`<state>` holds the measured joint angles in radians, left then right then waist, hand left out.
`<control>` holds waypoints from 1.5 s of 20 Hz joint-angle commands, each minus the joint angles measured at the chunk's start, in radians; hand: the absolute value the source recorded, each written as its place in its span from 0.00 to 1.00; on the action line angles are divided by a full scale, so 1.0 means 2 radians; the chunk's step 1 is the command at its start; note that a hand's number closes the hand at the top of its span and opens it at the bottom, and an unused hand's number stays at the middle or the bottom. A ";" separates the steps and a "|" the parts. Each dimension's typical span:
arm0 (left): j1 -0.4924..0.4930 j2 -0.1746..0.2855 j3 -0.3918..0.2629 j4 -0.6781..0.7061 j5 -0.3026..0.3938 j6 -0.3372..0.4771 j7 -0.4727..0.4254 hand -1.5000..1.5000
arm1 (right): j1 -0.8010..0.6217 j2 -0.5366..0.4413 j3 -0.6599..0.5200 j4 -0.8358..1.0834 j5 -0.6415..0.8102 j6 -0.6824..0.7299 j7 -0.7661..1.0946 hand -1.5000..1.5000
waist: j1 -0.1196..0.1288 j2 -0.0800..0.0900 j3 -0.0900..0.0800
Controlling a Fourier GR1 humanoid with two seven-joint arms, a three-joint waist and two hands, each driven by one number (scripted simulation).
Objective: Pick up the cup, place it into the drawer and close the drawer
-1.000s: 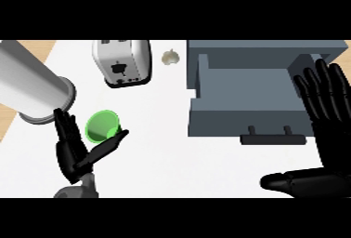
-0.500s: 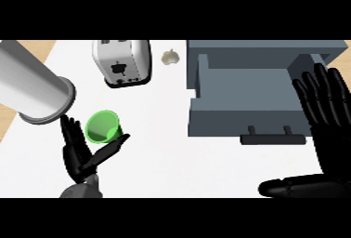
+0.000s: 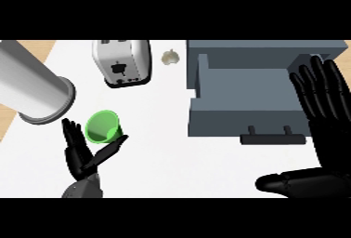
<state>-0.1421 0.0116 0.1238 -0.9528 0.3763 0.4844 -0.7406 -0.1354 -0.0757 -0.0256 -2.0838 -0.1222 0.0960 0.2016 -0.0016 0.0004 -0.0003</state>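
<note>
The green cup (image 3: 103, 126) lies tipped on the white counter, its mouth facing up and toward the far left. My left hand (image 3: 83, 160) is open just beside and below it: straight fingers stand at the cup's left and the thumb reaches under its near side. I cannot tell whether they touch. The grey drawer (image 3: 237, 114) stands pulled out at the right, its handle (image 3: 273, 138) toward me. My right hand (image 3: 328, 135) is open with fingers up over the drawer's right edge, hiding that side.
A silver toaster (image 3: 123, 62) stands at the back, with a small pale object (image 3: 171, 57) to its right. A large metal cylinder (image 3: 31, 90) lies at the far left, close to the cup. The grey cabinet (image 3: 267, 50) sits behind the drawer.
My left hand has shifted slightly right and toward the near edge, staying beside the cup. The cup, the drawer and the right hand have barely moved.
</note>
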 commanded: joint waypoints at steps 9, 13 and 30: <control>-0.039 0.026 0.038 0.110 0.016 -0.071 -0.054 0.00 | 0.014 0.012 0.007 -0.001 -0.003 0.001 -0.014 0.00 | 0.000 0.000 0.000; -0.076 0.011 0.054 0.184 0.028 -0.089 -0.115 0.00 | 0.050 0.006 -0.001 -0.022 -0.018 0.021 -0.029 0.00 | -0.003 0.000 0.000; -0.137 0.043 0.079 0.263 0.061 -0.227 -0.124 0.00 | 0.014 0.009 0.010 0.016 0.008 0.011 -0.022 0.00 | -0.002 0.001 0.000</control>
<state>-0.3955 0.0725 0.2753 -0.4513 0.4877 0.1076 -0.9779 -0.0993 -0.0816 -0.0491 -2.0917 -0.1582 0.1264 0.1893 -0.0066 0.0018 -0.0007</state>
